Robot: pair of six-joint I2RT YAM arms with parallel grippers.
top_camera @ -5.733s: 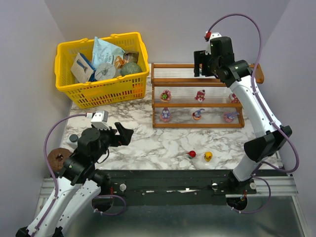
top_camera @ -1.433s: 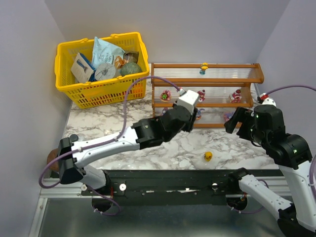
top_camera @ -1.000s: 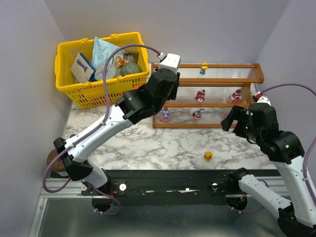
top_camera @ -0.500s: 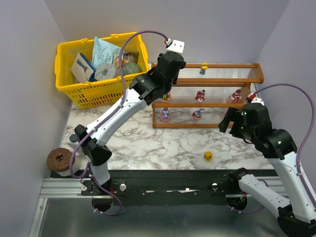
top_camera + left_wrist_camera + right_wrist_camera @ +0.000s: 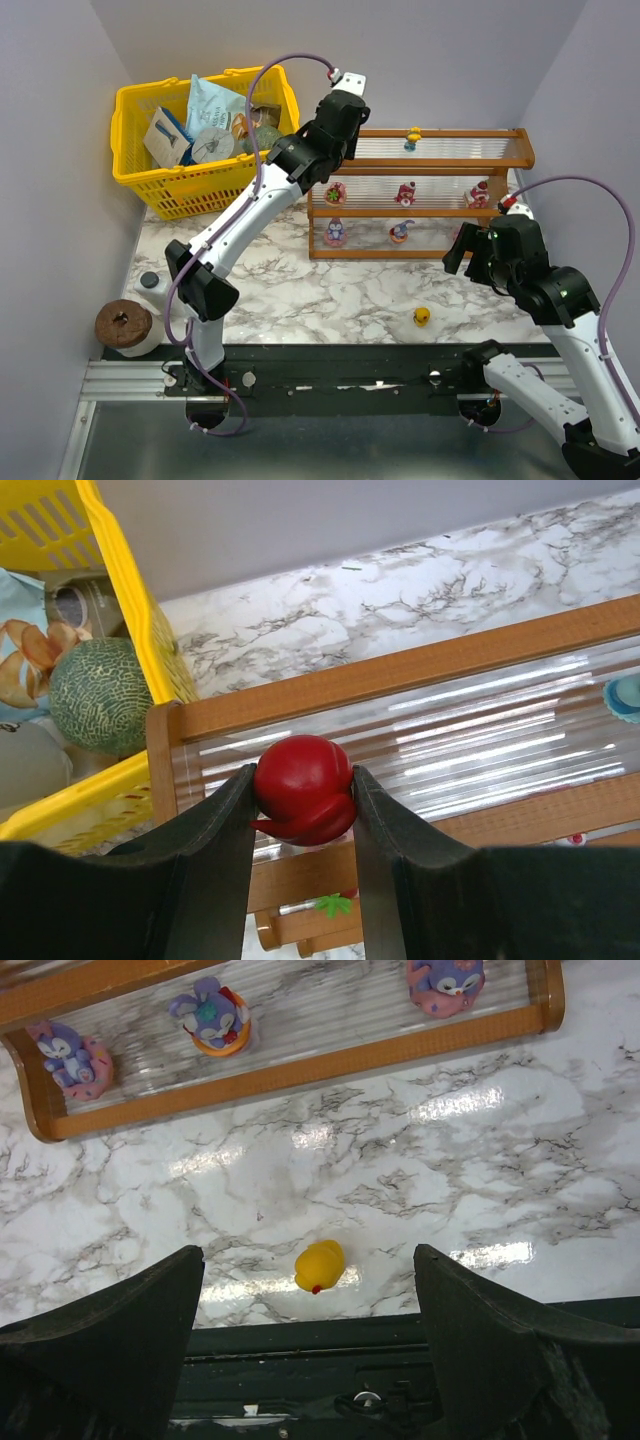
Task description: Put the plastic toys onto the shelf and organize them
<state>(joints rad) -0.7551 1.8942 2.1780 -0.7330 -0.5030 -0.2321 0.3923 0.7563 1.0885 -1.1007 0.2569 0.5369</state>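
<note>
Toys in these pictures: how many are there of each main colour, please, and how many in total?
Purple toys, bottom tier of the shelf: 3
Pink or red toys, middle tier: 3
Yellow-and-blue toy, top tier: 1
Red toy, held in the left gripper: 1
Yellow duck: 1
Total: 9

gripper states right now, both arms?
Left gripper: closed on the red toy, over the shelf at its top tier.
Right gripper: open, empty, above the yellow toy.
</note>
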